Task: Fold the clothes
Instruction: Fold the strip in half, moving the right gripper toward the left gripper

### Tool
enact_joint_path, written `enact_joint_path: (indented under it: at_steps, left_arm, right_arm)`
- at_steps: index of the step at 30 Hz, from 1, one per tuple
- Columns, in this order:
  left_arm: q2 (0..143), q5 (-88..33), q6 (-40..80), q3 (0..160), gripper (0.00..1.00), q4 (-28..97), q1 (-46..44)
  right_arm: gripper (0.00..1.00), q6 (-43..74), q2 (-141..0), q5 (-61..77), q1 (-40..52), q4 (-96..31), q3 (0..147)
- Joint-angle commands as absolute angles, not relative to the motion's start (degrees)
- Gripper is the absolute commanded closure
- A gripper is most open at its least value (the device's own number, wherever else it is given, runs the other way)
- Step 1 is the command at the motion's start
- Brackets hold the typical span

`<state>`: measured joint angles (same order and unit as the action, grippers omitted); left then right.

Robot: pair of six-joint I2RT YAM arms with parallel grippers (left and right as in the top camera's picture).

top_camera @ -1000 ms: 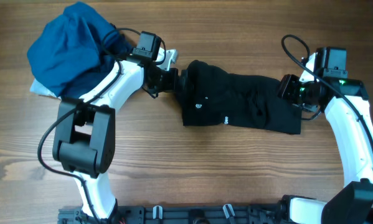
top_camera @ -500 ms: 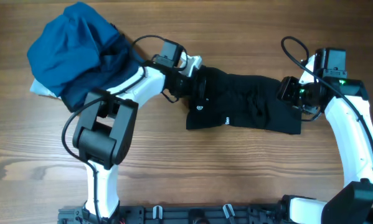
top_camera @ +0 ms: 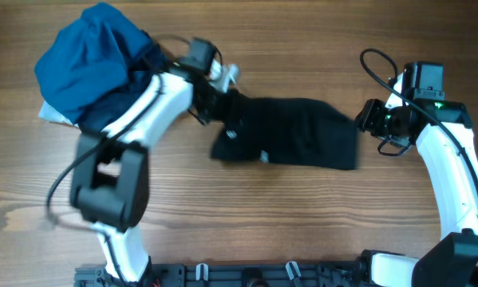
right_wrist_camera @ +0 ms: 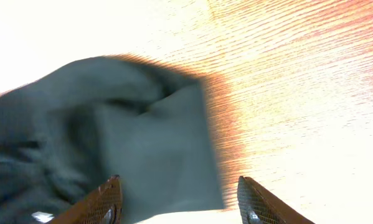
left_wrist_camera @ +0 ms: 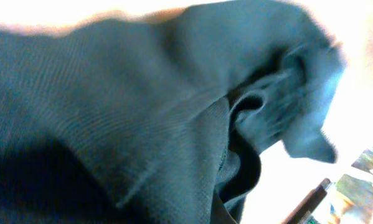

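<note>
The large black soft-fabric shirt [top_camera: 294, 135] lies in the middle of the brown wooden table [top_camera: 302, 231] as a long, rumpled strip, so I judge the folding partly done and not yet neat. The left gripper [top_camera: 221, 108] pinches its left end, with the jaws pressed together. The right gripper [top_camera: 366, 121] stands spread just beside the right end and holds nothing. The bright-blue and navy bundle of garments [top_camera: 91, 60] lies close by the left arm [top_camera: 155, 100] and may crowd it.

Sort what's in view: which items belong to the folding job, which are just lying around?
Job:
black shirt
left gripper, shut on the shirt's left end
right gripper, open at its right edge

Lying about:
blue and navy garment bundle, apart from the shirt
</note>
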<state>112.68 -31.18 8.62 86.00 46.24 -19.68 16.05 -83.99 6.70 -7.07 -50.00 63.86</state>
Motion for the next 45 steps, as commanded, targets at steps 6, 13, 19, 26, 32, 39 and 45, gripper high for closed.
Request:
enact_joint_path:
  at_steps: [6,13,19,26,32,39,45]
  left_arm:
    - [106.8,-21.9,6.9,90.3,0.96,44.2,-27.9]
    - [111.3,-8.2,6.9,90.3,0.4,39.0,-40.7]
    - [114.1,-5.8,6.4,90.3,0.08,34.5,-46.1]
    - [110.5,5.6,6.4,98.9,0.05,46.1,-42.5]
    - [112.3,-9.8,6.3,98.5,0.1,49.7,-33.4]
    - [121.7,-22.5,3.0,98.5,0.34,51.3,-28.1]
    - [126.8,-21.5,0.2,98.5,0.37,55.1,-27.8]
  right_arm:
    - [0.4,16.7,-83.2,4.9,-7.3,-48.9,64.9]
    - [0.4,16.7,-83.2,4.9,-7.3,-49.0,64.9]
    - [0.39,16.7,-83.2,4.9,-7.3,-49.3,64.9]
    - [0.37,10.9,-83.3,15.7,-7.2,-48.4,64.9]
    - [0.7,9.1,-85.1,23.5,-4.5,-44.7,62.4]
    - [0.72,3.4,-93.2,34.2,2.6,-32.8,57.2]
    - [0.72,11.1,-102.8,20.9,4.7,-38.9,57.1]
